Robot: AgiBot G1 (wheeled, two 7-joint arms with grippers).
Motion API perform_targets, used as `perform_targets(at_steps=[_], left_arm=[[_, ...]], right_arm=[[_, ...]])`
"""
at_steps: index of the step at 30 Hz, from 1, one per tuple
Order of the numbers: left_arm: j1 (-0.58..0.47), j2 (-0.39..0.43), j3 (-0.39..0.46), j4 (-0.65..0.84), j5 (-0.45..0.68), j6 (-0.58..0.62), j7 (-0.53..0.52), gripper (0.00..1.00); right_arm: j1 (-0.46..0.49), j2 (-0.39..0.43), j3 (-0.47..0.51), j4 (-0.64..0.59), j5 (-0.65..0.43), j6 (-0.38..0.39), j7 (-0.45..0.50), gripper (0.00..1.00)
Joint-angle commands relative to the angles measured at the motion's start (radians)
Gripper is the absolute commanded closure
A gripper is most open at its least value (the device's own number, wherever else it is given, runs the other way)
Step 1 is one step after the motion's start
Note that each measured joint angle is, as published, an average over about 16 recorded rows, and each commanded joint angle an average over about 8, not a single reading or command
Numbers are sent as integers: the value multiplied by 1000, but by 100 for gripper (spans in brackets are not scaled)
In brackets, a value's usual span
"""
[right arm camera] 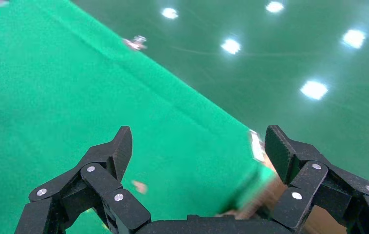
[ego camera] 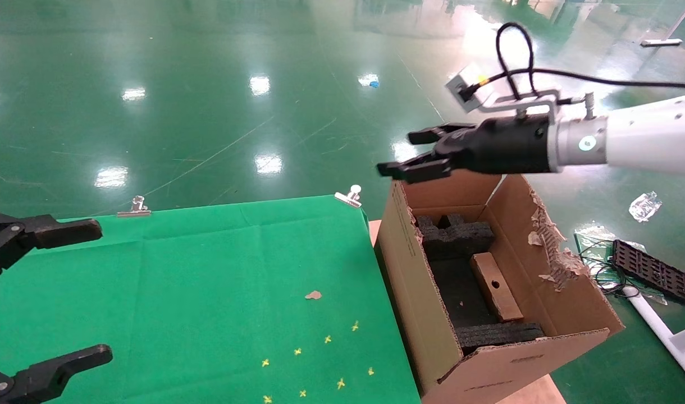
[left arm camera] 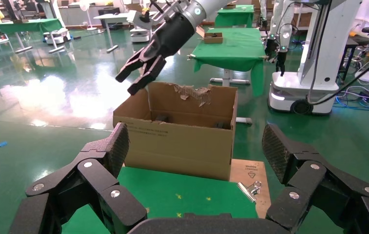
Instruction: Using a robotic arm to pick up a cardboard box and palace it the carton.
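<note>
brown flat cardboard box (ego camera: pixel 495 286) lies inside corrugated carton (ego camera: pixel 427 314) — foam-padded.

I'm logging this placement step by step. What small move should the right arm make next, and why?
Probably pull the right pincer back from the carton. It is open and empty above the carton's rim, and the small box already lies inside on the foam, so nothing seems left to place.

Brown carton (ego camera: pixel 427 314) with black foam (ego camera: pixel 455 235); green cloth (ego camera: pixel 208 280) dotted with yellow crosses (ego camera: pixel 327 339)
</note>
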State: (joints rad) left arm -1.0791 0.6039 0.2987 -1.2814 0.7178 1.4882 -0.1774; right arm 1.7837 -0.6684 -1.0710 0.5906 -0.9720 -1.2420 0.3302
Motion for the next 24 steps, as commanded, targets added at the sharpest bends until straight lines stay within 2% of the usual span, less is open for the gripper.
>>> perform_targets(at_steps=[1, 24], left_arm=[[0, 0, 0, 0, 0, 0, 0, 0], [0, -1, 1, 0, -1, -1, 1, 0]], right_arm=[[-35, 3, 39, 34, 12, -13, -7, 0], [-451, 36, 503, 441, 153, -161, -91, 0]])
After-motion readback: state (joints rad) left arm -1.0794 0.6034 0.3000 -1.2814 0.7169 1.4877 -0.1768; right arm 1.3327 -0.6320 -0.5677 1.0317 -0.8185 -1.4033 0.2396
